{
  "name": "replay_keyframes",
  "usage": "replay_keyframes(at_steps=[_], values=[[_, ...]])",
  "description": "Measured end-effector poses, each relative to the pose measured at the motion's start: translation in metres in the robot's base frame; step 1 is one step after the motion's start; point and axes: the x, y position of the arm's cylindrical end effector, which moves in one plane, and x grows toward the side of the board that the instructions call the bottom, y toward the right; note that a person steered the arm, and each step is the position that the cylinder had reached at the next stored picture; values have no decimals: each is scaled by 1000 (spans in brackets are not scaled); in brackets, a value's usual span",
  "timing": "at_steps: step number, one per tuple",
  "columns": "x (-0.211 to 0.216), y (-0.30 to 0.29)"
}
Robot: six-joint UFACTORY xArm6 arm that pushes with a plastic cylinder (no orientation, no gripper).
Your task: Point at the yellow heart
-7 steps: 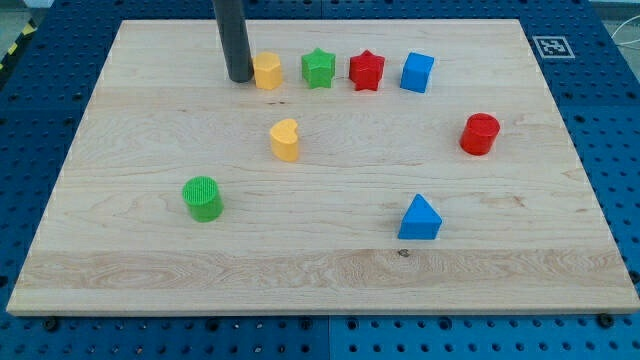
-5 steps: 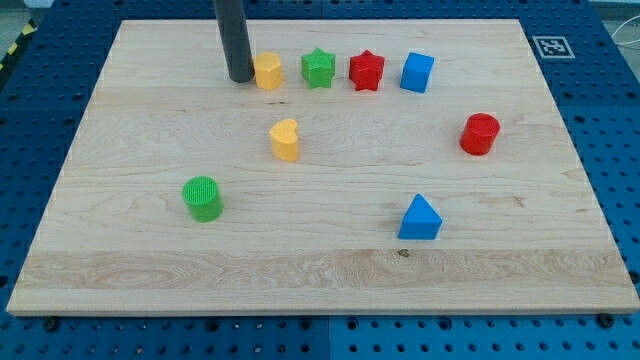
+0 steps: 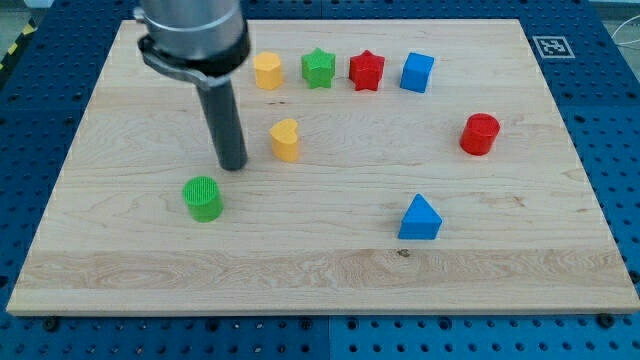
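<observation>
The yellow heart (image 3: 286,139) lies on the wooden board (image 3: 320,270), left of centre. My tip (image 3: 233,166) rests on the board just to the heart's left and slightly lower, a small gap apart from it. The dark rod rises from the tip to the arm's wide end at the view's top left. The green cylinder (image 3: 203,198) sits just below and left of my tip.
A row along the view's top holds a yellow hexagon (image 3: 267,71), green star (image 3: 318,68), red star (image 3: 366,71) and blue cube (image 3: 417,72). A red cylinder (image 3: 480,134) is at the right. A blue triangle (image 3: 419,218) is at lower right.
My tip has moved down the view from beside the yellow hexagon to just left of the yellow heart. No block has moved.
</observation>
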Motion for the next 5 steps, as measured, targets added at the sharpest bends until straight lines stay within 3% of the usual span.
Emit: replay_keyframes(at_steps=[2, 5], values=[[10, 64], [2, 51]])
